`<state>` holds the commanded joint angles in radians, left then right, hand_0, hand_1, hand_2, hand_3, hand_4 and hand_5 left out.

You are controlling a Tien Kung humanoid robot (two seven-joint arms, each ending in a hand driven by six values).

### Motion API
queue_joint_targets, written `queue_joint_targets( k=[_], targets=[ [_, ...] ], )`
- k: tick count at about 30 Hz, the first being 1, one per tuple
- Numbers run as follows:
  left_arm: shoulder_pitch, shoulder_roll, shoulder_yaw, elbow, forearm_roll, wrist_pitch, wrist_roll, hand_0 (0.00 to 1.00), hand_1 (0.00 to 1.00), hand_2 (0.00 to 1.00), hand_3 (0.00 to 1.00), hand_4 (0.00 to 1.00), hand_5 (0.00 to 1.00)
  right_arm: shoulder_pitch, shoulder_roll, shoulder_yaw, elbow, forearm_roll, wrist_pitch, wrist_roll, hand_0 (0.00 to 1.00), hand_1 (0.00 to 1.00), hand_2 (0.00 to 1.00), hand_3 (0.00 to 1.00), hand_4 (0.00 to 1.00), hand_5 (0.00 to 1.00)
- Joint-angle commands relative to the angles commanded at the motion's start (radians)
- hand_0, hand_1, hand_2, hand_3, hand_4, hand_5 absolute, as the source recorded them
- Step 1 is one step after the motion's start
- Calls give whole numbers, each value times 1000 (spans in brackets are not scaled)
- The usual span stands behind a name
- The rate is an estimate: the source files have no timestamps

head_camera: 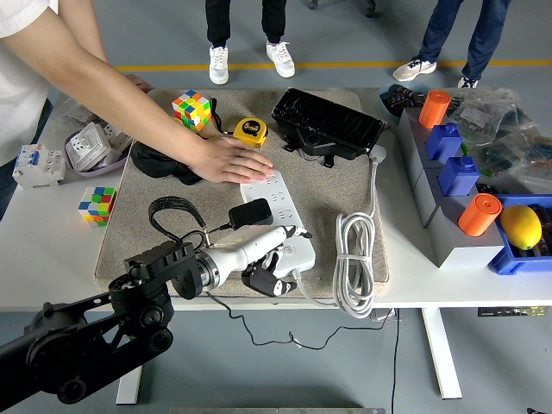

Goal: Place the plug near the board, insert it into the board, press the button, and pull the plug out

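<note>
Plug lies behind the left hand, on the board.
Black blocky plug (pixel 251 212) sits on the long white power strip (pixel 278 216); white-bodied left hand (pixel 270 259) at its near end, fingers curled, empty; person's hand (pixel 231 162) presses the far end.

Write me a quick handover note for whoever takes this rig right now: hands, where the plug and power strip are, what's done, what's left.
Left hand: over the near end of the white power strip, fingers curled, holding nothing that can be seen. Right hand: not in view.
Black plug: on the strip, overhanging its left edge, cable looping off to the left; whether it is seated in a socket cannot be told.
A person's hand presses flat on the strip's far end, steadying it.
Done: plug brought to the strip.
Left: confirm insertion, press the button, pull the plug out.
</note>
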<state>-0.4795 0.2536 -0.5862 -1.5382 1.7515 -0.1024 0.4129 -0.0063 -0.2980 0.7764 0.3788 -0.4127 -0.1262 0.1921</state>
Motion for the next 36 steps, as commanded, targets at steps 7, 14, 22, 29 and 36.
queue_joint_targets(
  k=[7, 14, 22, 29, 36],
  targets=[
    [2, 2, 10, 11, 11, -21, 22, 53, 100, 165, 904, 796, 2, -3, -3, 0, 0, 0, 0, 1, 603, 590, 544, 545, 791, 255],
    [6, 5, 13, 24, 18, -27, 28, 54, 100, 167, 893, 796, 2, -5, -2, -2, 1, 1, 1, 1, 602, 590, 544, 545, 792, 254],
    [10, 6, 14, 45, 31, -36, 38, 54, 100, 167, 878, 794, 2, -6, 0, 5, 2, 2, 1, 2, 601, 590, 544, 544, 791, 255],
    [16, 7, 19, 43, 32, -42, 44, 53, 99, 166, 872, 795, 2, -10, 3, 10, 1, 2, 1, 2, 602, 590, 544, 545, 792, 256],
    [19, 10, 20, 36, 31, -48, 47, 53, 97, 165, 865, 797, 2, -10, 4, 14, 2, 1, 2, 3, 602, 590, 544, 545, 793, 255]
  ],
)
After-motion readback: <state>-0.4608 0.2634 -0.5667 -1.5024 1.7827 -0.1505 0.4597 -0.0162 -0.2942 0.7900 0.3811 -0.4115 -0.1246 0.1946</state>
